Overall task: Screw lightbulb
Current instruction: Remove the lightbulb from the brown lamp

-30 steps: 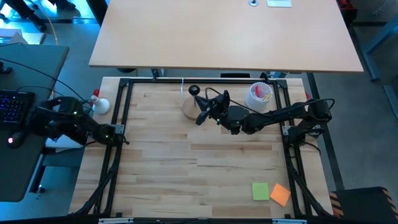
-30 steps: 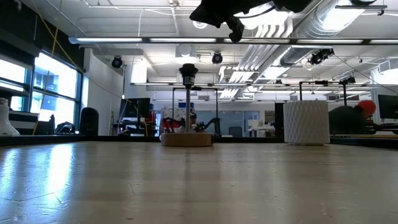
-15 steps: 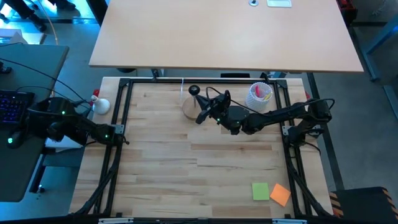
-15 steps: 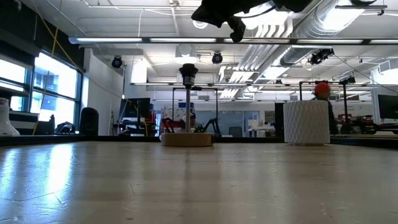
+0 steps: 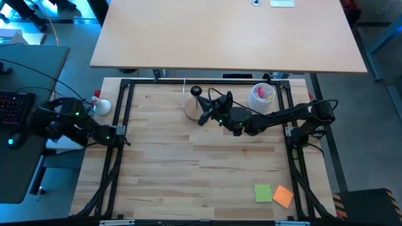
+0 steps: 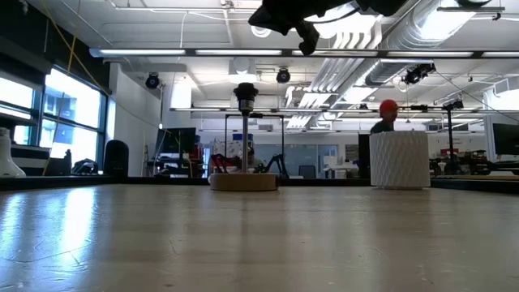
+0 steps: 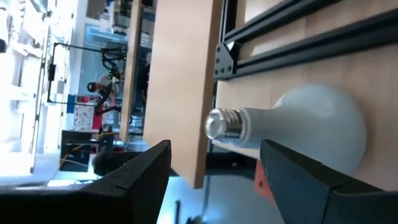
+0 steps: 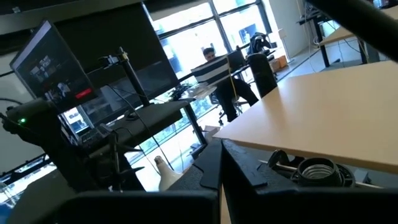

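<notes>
The white lightbulb [image 5: 102, 107] lies on its side on a ledge outside the table's left frame rail. In the left wrist view its globe [image 7: 317, 127] and grey screw base [image 7: 225, 124] show just ahead of my fingers. My left gripper [image 5: 92, 109] [image 7: 217, 186] is open, with the bulb ahead of the fingertips and no touch showing. My right gripper [image 5: 203, 118] hovers shut and empty above the table, next to the round wooden stand [image 5: 192, 108] with its black socket [image 8: 317, 171]. It shows at the top of the low view [image 6: 292, 20].
A white ribbed cup [image 5: 262, 96] [image 6: 398, 160] with coloured contents stands at the far right. Green and orange sticky notes [image 5: 273, 194] lie near the front right. A small red thing [image 5: 96, 95] sits by the bulb. A person with a red cap [image 6: 388, 113] shows beyond the table.
My left arm has stayed almost still at the table's left edge. The lightbulb has stayed where it lies. A person with a red cap has walked across the room behind the white cup.
</notes>
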Motion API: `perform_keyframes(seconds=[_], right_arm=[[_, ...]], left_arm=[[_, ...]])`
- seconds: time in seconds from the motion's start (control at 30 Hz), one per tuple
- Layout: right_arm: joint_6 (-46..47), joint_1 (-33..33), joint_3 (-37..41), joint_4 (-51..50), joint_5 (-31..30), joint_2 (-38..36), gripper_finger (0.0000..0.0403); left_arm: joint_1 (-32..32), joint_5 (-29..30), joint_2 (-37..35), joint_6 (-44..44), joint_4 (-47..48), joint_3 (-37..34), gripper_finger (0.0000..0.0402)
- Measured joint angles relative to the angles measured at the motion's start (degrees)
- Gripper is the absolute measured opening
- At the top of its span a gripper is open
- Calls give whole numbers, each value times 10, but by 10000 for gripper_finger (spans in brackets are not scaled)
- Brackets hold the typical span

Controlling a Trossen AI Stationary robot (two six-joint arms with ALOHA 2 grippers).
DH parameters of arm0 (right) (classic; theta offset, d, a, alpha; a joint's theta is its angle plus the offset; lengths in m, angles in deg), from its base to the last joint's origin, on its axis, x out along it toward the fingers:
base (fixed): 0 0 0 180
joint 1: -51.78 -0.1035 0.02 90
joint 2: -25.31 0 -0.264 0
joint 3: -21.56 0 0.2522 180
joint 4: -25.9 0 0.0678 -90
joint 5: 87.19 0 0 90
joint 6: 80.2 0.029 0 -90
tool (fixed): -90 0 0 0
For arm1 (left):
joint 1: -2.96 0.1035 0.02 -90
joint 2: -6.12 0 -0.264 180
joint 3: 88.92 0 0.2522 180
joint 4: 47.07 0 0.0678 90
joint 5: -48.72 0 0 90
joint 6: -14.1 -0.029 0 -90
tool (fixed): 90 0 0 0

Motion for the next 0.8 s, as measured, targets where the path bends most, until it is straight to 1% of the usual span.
perform_keyframes(seconds=[0.1,0.2,0.33,0.47,0.63,0.8], right_arm=[[-11,-3,-1,-2,14,0,0],[-14,-6,-24,-41,30,0,0],[-14,-11,-69,-128,31,4,0],[-45,-15,-115,-168,32,28,0],[-94,-15,-162,-182,34,69,0],[-128,-15,-180,-198,54,84,0]], left_arm=[[0,-3,-46,-3,0,0,243],[4,-14,-91,-4,1,10,243],[23,-52,-145,-4,2,50,243],[52,-84,-190,-1,2,91,243],[98,-150,-229,-1,2,136,243],[136,-205,-237,-9,2,188,243]])
